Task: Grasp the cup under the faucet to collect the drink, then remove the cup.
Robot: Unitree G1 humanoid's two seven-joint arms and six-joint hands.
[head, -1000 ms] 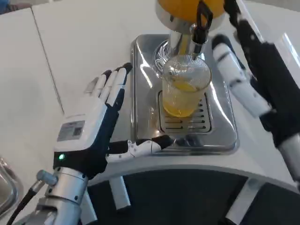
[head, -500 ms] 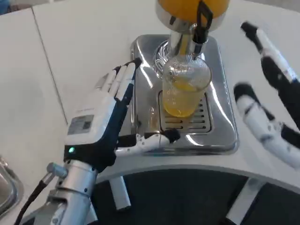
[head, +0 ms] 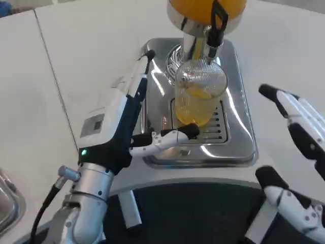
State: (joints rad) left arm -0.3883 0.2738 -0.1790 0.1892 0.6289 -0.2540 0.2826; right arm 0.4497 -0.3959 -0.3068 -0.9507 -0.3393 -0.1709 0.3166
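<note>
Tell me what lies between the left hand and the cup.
In the head view, only bare shiny steel of the drip tray separates the left hand from the cup; nothing else sits there.

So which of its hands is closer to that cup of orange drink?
The left hand. It sits open just beside the cup, thumb reaching toward its base without touching. The right hand is well off to the cup's other side, near the table edge.

There is one cup, one faucet, one orange drink tank, one metal drip tray, and two robot hands: left hand, right hand.
</note>
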